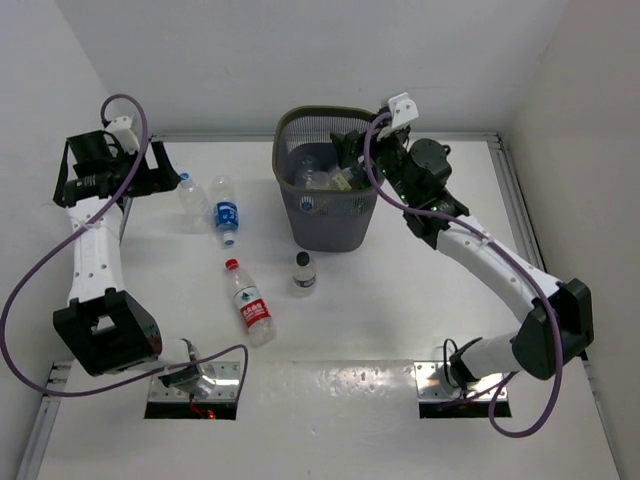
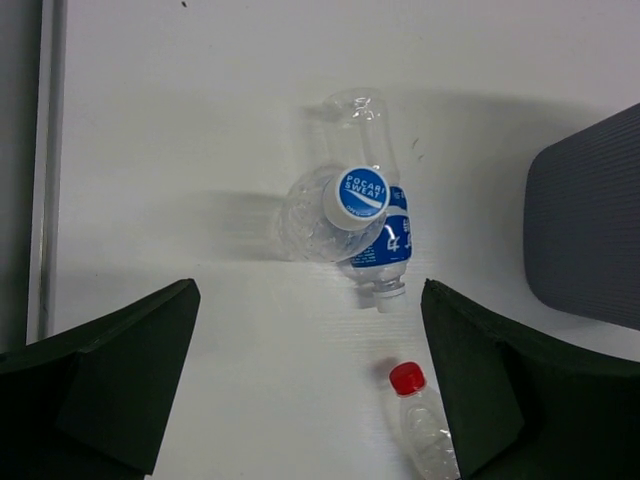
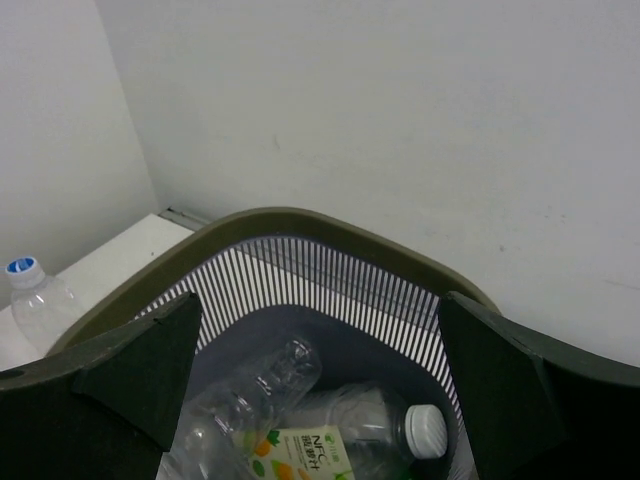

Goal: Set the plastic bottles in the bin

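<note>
We find the right gripper point(image 3: 315, 375) released, jaws wide and empty over the bin point(image 1: 330, 228), which holds several plastic bottles point(image 3: 390, 450). The left gripper point(image 2: 310, 385) stands open above a blue-capped bottle point(image 2: 355, 195) touching a blue-labelled bottle point(image 2: 388, 248) on the table point(image 1: 420, 310). A red-capped bottle point(image 1: 250, 305) and a black-capped bottle point(image 1: 303, 272) rest near the bin.

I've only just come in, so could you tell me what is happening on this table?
The robot is clearing plastic bottles into the mesh bin. The right gripper hangs open above the bin, which already holds several bottles. The left gripper hovers open over an upright blue-capped bottle and a blue-labelled bottle lying next to it, gripping neither. A red-capped bottle and a small black-capped bottle are also on the table, not yet binned.
</note>
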